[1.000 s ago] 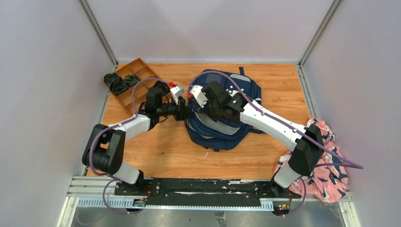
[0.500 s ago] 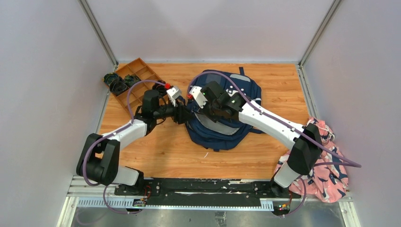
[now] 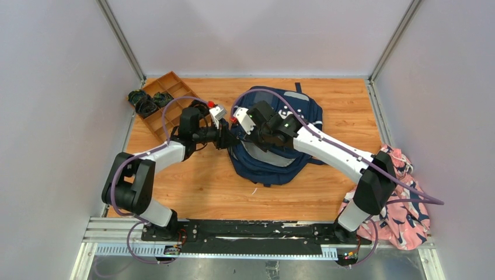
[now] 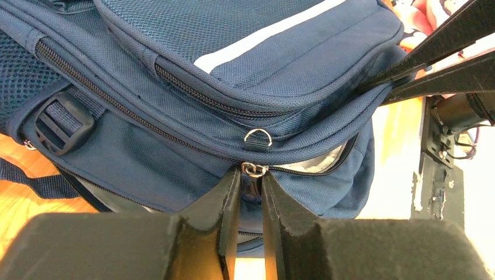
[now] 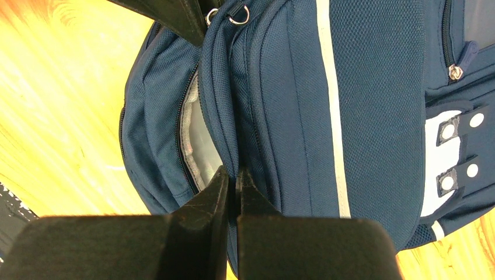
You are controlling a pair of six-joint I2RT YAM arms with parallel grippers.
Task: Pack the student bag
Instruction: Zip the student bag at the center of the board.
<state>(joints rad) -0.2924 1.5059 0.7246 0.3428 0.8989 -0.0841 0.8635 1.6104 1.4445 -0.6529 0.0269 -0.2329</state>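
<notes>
Left jaws close around zip pull (image 4: pixel 251 187), right jaws clamp bag (image 5: pixel 303 116) rim: drag zip along track, holding fabric taut.

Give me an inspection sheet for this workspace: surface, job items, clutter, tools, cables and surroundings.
Surface: wooden table, orange-brown grain.
Job's things: student bag lies mid-table; one zip partly open, grey lining showing.
Clutter: wooden compartment tray at far left, holding dark coiled items; pink-and-navy cloth bundle beside the right arm's base.
Tools: left tool closing around zipper pull; right tool shut on the bag's edge.
Cables: purple cables run along both arms.
Surroundings: grey walls on three sides; metal rail at near edge.
</notes>
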